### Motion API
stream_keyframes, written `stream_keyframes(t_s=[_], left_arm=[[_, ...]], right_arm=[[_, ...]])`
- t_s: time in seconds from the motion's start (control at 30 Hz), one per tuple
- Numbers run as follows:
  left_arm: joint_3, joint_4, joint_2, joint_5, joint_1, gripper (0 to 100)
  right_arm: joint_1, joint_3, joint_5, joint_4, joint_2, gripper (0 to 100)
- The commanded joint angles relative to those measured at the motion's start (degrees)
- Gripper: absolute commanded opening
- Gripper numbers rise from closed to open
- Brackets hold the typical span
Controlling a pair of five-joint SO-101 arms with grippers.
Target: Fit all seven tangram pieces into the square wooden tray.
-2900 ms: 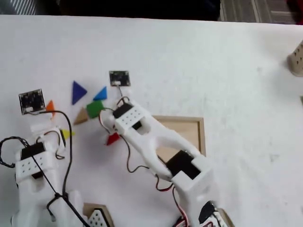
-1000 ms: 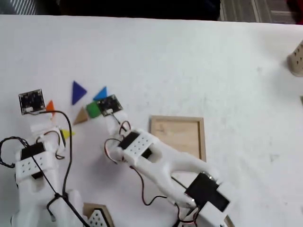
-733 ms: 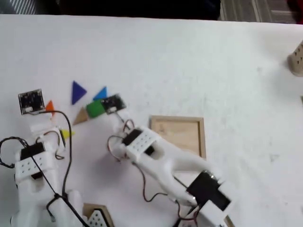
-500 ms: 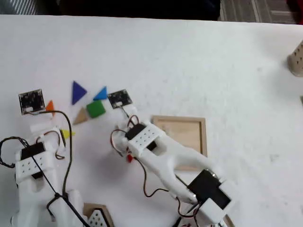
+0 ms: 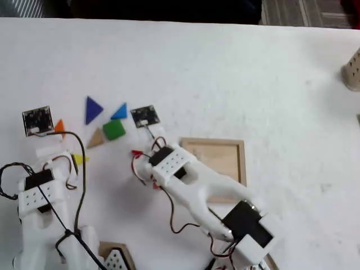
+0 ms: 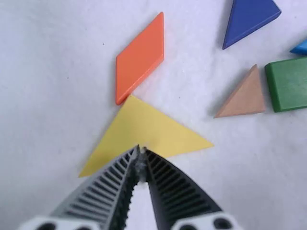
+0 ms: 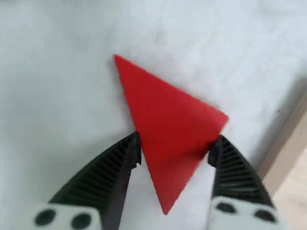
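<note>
Between the two fingers of my right gripper (image 7: 175, 140) lies a red triangle (image 7: 168, 120), flat on the white table with a finger against each of its side edges. The square wooden tray (image 5: 214, 141) sits just beside it, and its rim (image 7: 288, 139) shows in the right wrist view. My left gripper (image 6: 140, 155) is shut, its tips resting over the edge of the yellow triangle (image 6: 144, 134). Close by are the orange parallelogram (image 6: 140, 57), tan triangle (image 6: 243, 96), green square (image 6: 288, 84) and dark blue triangle (image 6: 249, 17). A light blue triangle (image 5: 120, 112) lies by the green square (image 5: 113, 129).
The right arm (image 5: 197, 185) lies across the tray's near left corner. A wooden block (image 5: 115, 253) sits at the front edge between the arms. A pale pegged object (image 5: 352, 70) stands at the far right. The table's back edge runs along the top.
The right arm pulled back from the green square and swung toward the tray's left side, with the red triangle between its fingers. The left arm stayed put.
</note>
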Motion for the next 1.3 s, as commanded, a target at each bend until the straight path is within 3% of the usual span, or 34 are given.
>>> stream_keyframes(t_s=[0.0,0.2,0.37,0.43,1.27], left_arm=[[-0.53,-1.23,-1.71,-0.44,0.66,2],[-0.44,-1.23,-1.71,-0.44,0.48,2],[-0.44,-1.23,-1.71,-0.44,0.48,2],[-0.44,-1.23,-1.71,-0.44,0.48,2],[-0.26,-1.14,-1.8,-0.44,0.48,2]], right_arm=[[1.1,-3.34,-0.09,-0.66,0.75,17.5],[1.36,-3.78,1.58,-0.48,1.19,31.4],[1.1,-3.87,17.23,-0.48,0.92,33.4],[1.19,-3.96,19.87,-0.84,0.92,33.4],[3.56,-6.15,20.57,-2.51,1.54,33.4]])
